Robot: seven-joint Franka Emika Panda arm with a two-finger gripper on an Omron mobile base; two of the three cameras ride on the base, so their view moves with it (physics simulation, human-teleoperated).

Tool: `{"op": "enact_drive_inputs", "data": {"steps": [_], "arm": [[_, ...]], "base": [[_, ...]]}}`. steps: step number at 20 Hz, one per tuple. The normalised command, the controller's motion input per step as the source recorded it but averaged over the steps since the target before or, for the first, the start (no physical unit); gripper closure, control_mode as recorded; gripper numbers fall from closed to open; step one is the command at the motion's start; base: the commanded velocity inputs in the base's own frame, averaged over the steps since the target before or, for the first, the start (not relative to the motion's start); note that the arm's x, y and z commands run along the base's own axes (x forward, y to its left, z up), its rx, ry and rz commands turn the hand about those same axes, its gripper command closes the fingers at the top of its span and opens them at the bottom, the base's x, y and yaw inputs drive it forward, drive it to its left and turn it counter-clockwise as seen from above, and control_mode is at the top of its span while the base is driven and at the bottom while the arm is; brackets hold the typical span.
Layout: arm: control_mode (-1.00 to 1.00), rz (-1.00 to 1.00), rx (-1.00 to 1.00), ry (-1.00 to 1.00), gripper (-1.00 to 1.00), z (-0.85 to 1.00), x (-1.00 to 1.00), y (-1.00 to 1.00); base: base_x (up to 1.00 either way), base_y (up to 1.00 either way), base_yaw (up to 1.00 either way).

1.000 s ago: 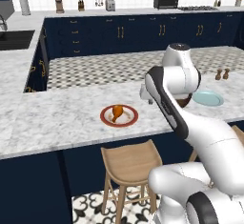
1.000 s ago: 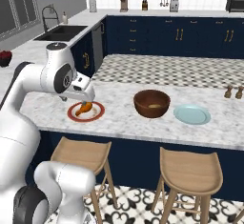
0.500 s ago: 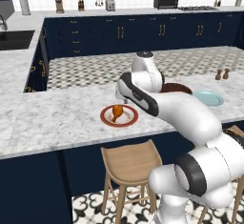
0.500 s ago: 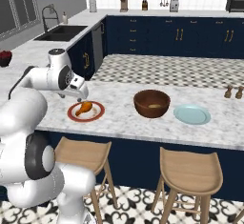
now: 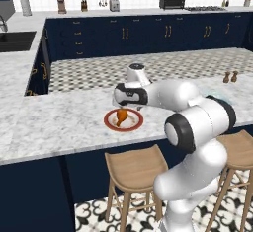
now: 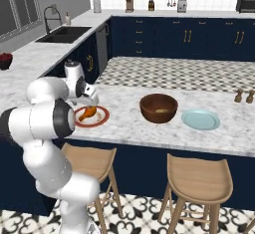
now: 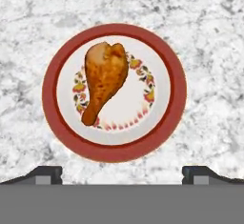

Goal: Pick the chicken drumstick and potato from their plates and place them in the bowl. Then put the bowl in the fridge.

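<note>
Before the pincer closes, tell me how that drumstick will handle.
The drumstick looks stiff, so it should lift whole. Its rounded fat end may slip or pivot between the fingers. Its glossy skin suggests it may slide on the plate if nudged.
</note>
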Motion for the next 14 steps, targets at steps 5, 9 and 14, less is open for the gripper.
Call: {"op": "enact_drive_inputs", "data": {"steps": [5, 9, 14], "arm": [[-1.0, -0.04, 0.0, 0.0, -1.0, -0.38, 0.92, 0.29], [-1.0, -0.01, 0.0, 0.0, -1.0, -0.56, 0.83, 0.25], [-1.0, 0.0, 0.0, 0.08, -1.0, -0.67, 0.29, -0.19]], "base": [[0.0, 0.0, 0.0], [0.0, 0.0, 0.0], [0.0, 0.0, 0.0]]}}
